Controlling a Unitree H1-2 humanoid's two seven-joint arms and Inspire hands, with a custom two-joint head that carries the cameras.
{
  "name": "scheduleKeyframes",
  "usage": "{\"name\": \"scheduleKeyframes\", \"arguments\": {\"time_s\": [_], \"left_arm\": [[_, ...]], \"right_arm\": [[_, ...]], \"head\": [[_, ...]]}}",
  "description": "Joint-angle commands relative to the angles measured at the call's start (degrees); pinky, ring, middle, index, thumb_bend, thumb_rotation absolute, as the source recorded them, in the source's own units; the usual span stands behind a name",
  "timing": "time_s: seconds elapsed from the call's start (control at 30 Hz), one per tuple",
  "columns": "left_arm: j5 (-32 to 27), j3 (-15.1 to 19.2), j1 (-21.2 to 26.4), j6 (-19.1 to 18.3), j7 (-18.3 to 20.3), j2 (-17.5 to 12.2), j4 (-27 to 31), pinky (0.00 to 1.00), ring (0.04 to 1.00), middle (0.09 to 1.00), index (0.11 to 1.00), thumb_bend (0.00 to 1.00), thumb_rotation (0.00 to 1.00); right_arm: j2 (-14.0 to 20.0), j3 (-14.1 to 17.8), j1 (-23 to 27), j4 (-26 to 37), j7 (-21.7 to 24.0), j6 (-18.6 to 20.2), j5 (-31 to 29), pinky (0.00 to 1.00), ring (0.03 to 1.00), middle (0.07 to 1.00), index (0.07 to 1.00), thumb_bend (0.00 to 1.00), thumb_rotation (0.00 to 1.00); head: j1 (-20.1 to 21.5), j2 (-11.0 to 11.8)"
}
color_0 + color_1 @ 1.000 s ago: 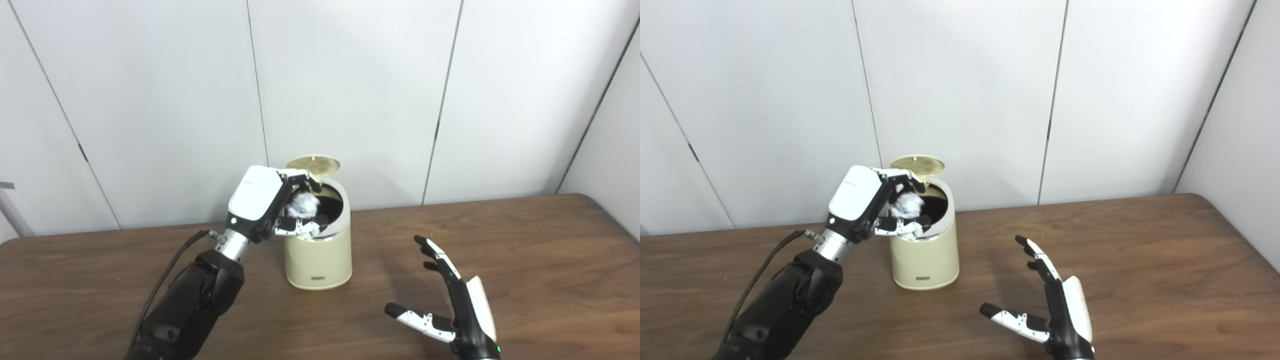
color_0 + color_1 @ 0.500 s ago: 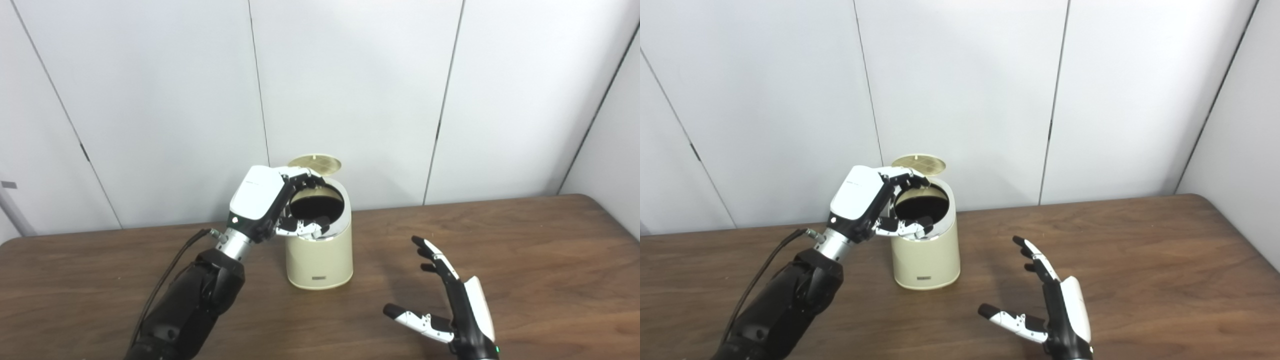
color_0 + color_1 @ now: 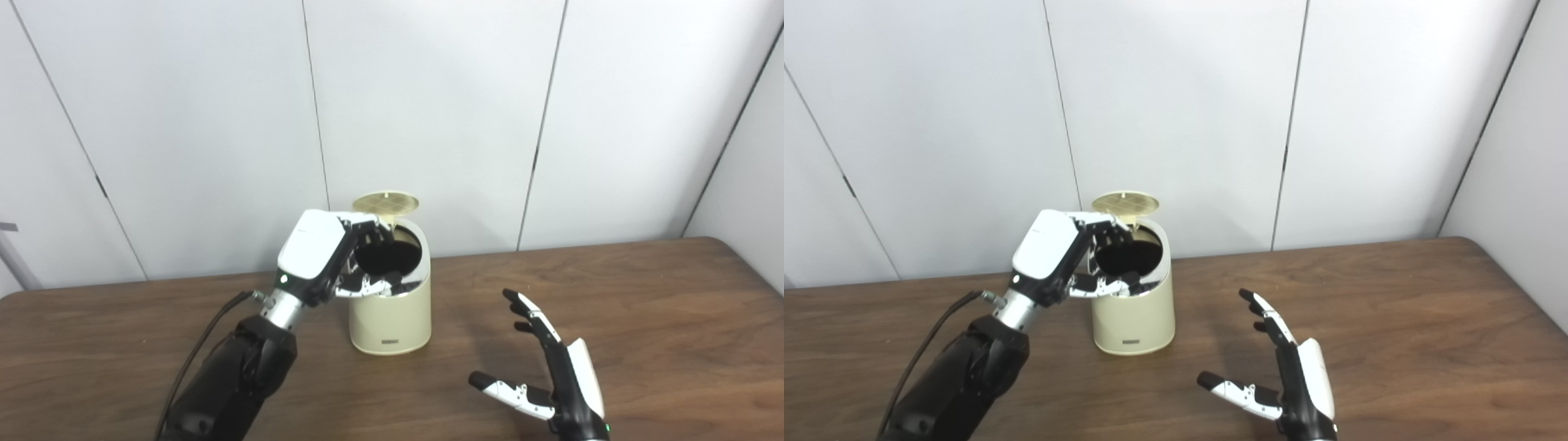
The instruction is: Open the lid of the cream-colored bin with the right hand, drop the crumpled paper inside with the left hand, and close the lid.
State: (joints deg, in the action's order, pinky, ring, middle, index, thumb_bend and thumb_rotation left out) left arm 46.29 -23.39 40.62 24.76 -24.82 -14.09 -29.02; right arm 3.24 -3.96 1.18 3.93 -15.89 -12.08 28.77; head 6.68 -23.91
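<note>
Spreading apart over the bin mouth, the black-and-white fingers (image 3: 367, 228) of the left hand (image 3: 318, 254) hold nothing; the upper ones arch above the near-left part of the rim, and the thumb lies along the front edge of the rim, touching it or just above it, which cannot be told. The white-backed palm sits just left of the opening, with the dark forearm running down to the bottom-left edge of the picture and a black cable trailing beside it.

The small cream-coloured cylindrical bin (image 3: 390, 318) stands upright on the brown wooden table (image 3: 674, 306), near the back wall. Its round cream lid (image 3: 386, 202) is tipped up and back at the far rim, underside showing. The interior (image 3: 389, 256) reads as uniformly dark. The crumpled paper cannot be seen in either view; whether it lies inside the bin cannot be told.

The right hand (image 3: 554, 376) is well apart from the bin, low at the front right, palm turned inward. Its fingers (image 3: 531, 315) are extended and separated, the thumb (image 3: 502, 387) reaching out to the left, and it holds nothing. No contact with the bin or lid.

Behind the table stands a wall of plain white panels (image 3: 429, 110) with dark vertical seams. Nothing lies between either hand and the bin.
</note>
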Motion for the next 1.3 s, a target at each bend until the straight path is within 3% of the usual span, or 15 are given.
{"name": "scheduleKeyframes", "arguments": {"time_s": [0.0, 0.3, 0.7, 0.8, 0.93, 1.07, 1.27], "left_arm": [[-0.6, 0.6, 0.2, 0.7, 0.6, -0.3, 2.8, 0.38, 0.436, 0.491, 0.527, 0.94, 0.26], [-1.9, 4.3, -4.1, 1.0, 1.5, -0.7, 9.3, 0.37, 0.421, 0.481, 0.511, 0.90, 0.25], [-3.2, 6.4, -6.5, 2.0, 1.5, -0.6, 12.3, 0.36, 0.411, 0.470, 0.511, 0.90, 0.19], [-7.3, 7.6, -7.9, 2.1, 2.6, -0.3, 14.6, 0.35, 0.401, 0.457, 0.483, 0.87, 0.19], [-16.8, 11.7, -12.9, 1.4, 6.2, 0.6, 19.9, 0.32, 0.382, 0.439, 0.449, 0.81, 0.21], [-22.3, 15.2, -18.1, 0.3, 9.2, 0.9, 25.1, 0.32, 0.386, 0.437, 0.454, 0.78, 0.28], [-30.8, 19.4, -25.4, 0.3, 13.3, 1.1, 30.1, 0.36, 0.436, 0.482, 0.483, 0.78, 0.29]], "right_arm": [[-1.3, -0.9, -0.9, -1.5, -0.4, -1.0, -0.2, 0.76, 0.852, 0.881, 0.858, 0.86, 0.60], [-1.0, -0.8, -0.8, -1.9, -0.3, -1.2, -0.6, 0.76, 0.854, 0.881, 0.858, 0.86, 0.60], [-0.6, -0.7, -0.8, -2.3, -0.2, -2.0, -1.8, 0.76, 0.856, 0.882, 0.862, 0.85, 0.57], [-0.6, -0.7, -0.9, -2.1, -0.3, -1.7, -1.4, 0.76, 0.854, 0.881, 0.861, 0.85, 0.59], [-0.3, -0.5, -0.9, -2.1, -0.2, -2.1, -1.8, 0.77, 0.857, 0.880, 0.863, 0.85, 0.58], [0.2, -0.4, -0.7, -2.4, -0.4, -2.3, -1.7, 0.76, 0.851, 0.877, 0.862, 0.84, 0.59], [0.7, -0.1, -0.4, -3.0, -0.6, -2.4, -1.8, 0.75, 0.843, 0.870, 0.853, 0.86, 0.61]], "head": [[0.1, 0.0], [-0.5, 0.2], [-0.8, 0.2], [-0.9, 0.1], [-1.3, 0.1], [-1.7, 0.1], [-2.1, 0.3]]}}
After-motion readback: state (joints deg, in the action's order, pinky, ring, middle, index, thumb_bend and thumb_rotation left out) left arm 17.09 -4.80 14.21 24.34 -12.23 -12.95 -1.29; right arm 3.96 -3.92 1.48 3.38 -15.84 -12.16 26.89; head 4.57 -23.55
